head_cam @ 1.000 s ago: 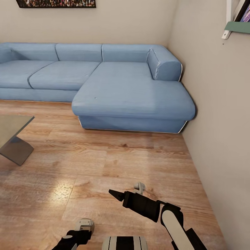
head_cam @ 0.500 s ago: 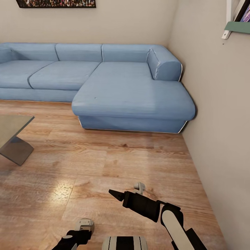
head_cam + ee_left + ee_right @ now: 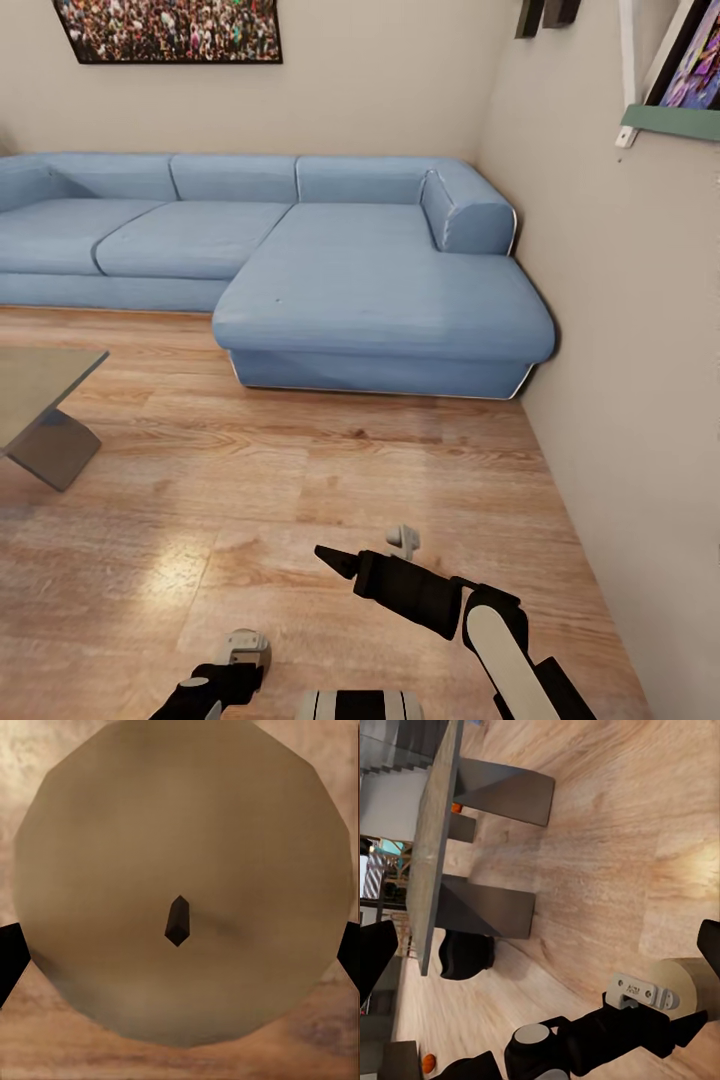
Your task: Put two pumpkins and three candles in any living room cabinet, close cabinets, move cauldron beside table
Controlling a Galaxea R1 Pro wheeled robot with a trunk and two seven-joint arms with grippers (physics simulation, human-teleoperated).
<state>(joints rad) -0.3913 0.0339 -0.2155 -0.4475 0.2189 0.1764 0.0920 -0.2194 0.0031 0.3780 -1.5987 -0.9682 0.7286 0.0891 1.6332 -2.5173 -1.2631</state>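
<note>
From my head, a blue sofa [image 3: 380, 280] fills the corner, and a corner of the low table [image 3: 40, 372] shows at the left. My left gripper [image 3: 232, 665] and right gripper [image 3: 340, 562] hang low over the wood floor [image 3: 300, 470].

At my left wrist, a candle [image 3: 180, 825] sits clamped between my fingertips, wick end facing the camera.

At my right wrist, my fingers stand wide apart, holding nothing. Beyond the table sits the black cauldron [image 3: 465, 954] on the floor, with one pumpkin [image 3: 456, 808] past the table and another pumpkin [image 3: 427, 1063] further off.
</note>
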